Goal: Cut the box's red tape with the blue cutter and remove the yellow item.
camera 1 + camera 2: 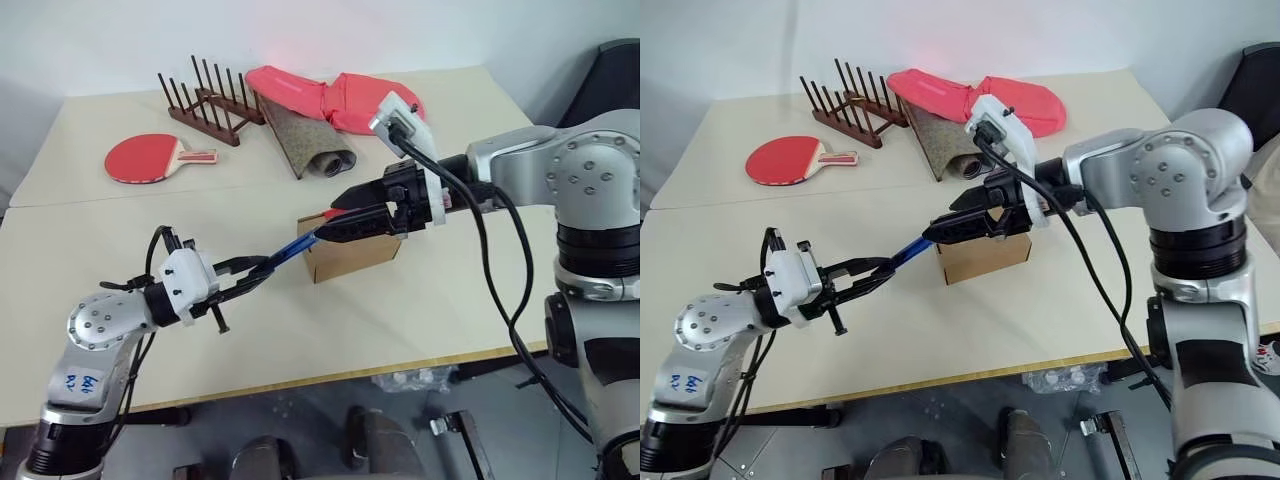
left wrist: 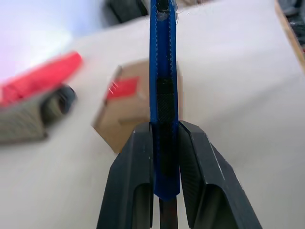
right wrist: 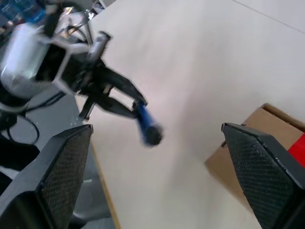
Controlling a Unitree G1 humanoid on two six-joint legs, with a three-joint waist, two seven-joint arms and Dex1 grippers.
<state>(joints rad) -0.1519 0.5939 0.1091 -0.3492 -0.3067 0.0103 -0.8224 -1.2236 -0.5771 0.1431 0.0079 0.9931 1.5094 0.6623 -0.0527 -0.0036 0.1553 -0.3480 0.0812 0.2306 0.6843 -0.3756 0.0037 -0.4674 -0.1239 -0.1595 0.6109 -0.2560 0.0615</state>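
Note:
The box [image 1: 352, 256], small brown cardboard, sits mid-table with the red tape [image 2: 123, 88] on its top flap edge. My left gripper [image 1: 262, 270] is shut on the blue cutter [image 1: 296, 246], which sticks out level toward the box and ends just short of its near corner. In the left wrist view the cutter [image 2: 163, 62] runs straight up between the fingers [image 2: 136, 157]. My right gripper [image 1: 328, 222] hovers open over the box's top, pointing at the cutter's tip with nothing between its fingers. The yellow item is hidden.
At the back of the table lie a red paddle [image 1: 150, 157], a wooden dish rack [image 1: 212, 100], a rolled grey mat [image 1: 305, 140] and a red cloth bag [image 1: 330, 95]. The table's front edge [image 1: 330, 375] runs close below my left arm.

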